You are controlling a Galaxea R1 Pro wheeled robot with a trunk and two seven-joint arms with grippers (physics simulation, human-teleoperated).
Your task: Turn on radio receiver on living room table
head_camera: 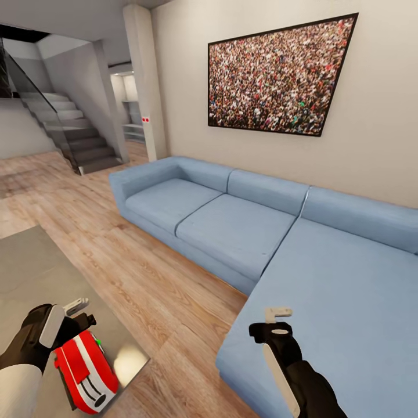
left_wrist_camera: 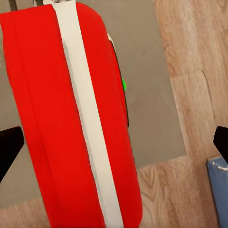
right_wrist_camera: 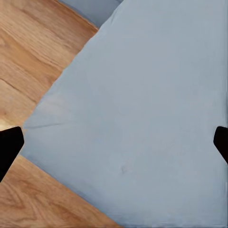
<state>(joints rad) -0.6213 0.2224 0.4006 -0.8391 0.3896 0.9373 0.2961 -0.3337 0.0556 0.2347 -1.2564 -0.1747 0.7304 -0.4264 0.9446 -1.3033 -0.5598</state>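
The radio receiver (head_camera: 86, 371) is a glossy red box with white stripes, standing near the corner of the grey table (head_camera: 29, 273) at the lower left of the head view. A small green spot (left_wrist_camera: 124, 85) shows on its side. My left gripper (head_camera: 68, 313) hovers just above and behind the radio, open. In the left wrist view the radio (left_wrist_camera: 42, 123) lies between the two black fingertips (left_wrist_camera: 9, 147), which stand wide apart and do not touch it. My right gripper (head_camera: 277, 320) is open over the light-blue sofa (head_camera: 232, 226), with nothing between its fingers.
The L-shaped sofa's chaise (right_wrist_camera: 142, 109) runs along the right, and a strip of wood plank floor (head_camera: 162, 302) separates it from the table. A black-framed crowd photograph (head_camera: 278, 75) hangs on the beige wall. Stairs (head_camera: 75, 139) rise at the back left.
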